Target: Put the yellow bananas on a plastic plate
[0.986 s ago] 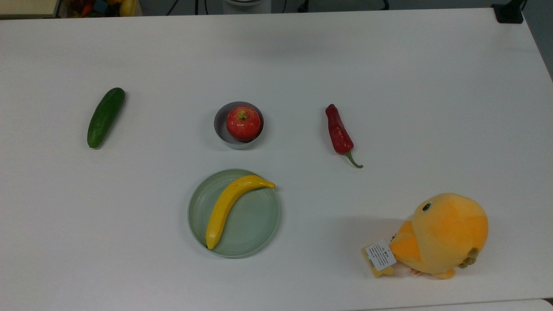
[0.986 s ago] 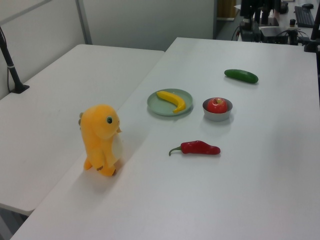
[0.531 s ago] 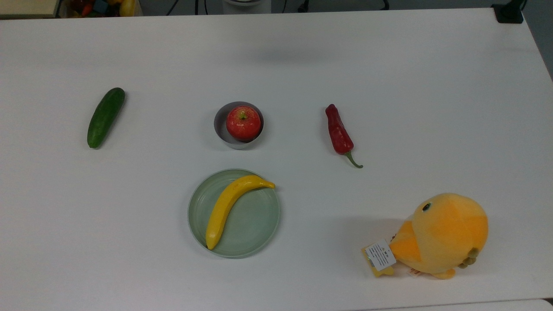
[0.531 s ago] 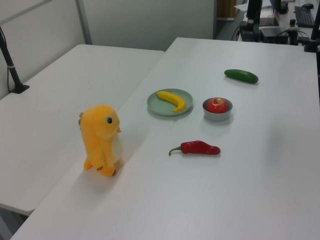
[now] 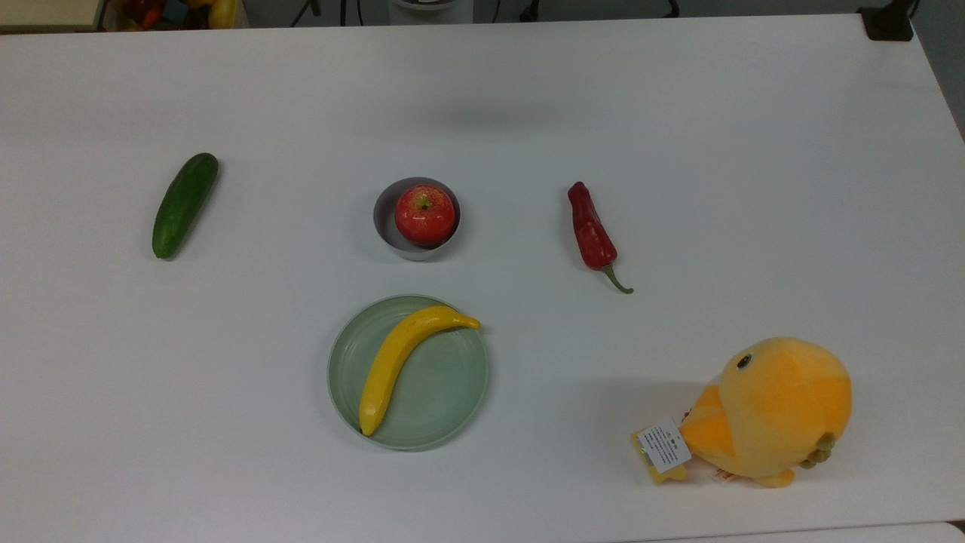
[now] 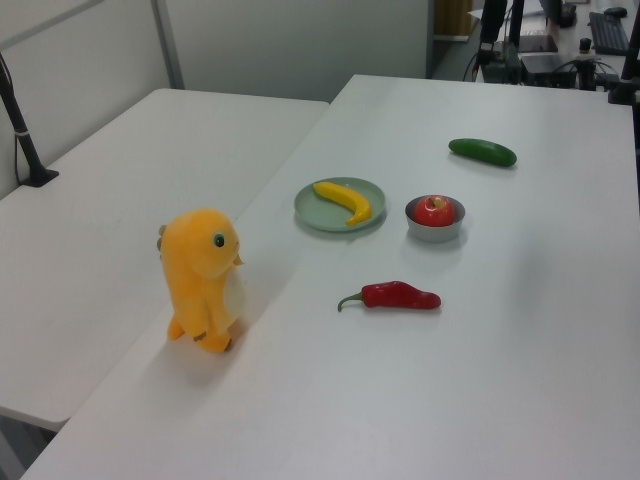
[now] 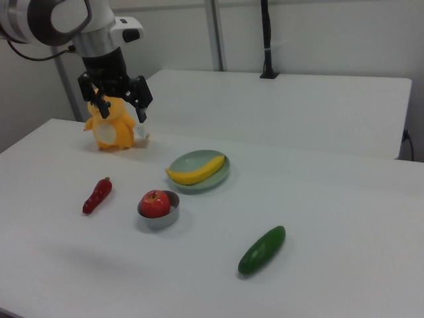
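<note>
banana [image 5: 398, 360]: lies inside plate [image 5: 452, 392], nothing holding it (placement looks complete)
gripper [image 7: 119, 106]: fingers spread, empty, raised clear

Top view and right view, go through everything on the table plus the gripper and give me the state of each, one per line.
Banana: lying on the plate, free.
Plate: flat on the table, holding the banana.
Apple: sitting in the bowl.
Bowl: upright, holding the apple.
Cucumber: lying on the table.
Chili pepper: lying on the table.
Plush chick: resting on the table.
Gripper: raised, fingers open, empty.
</note>
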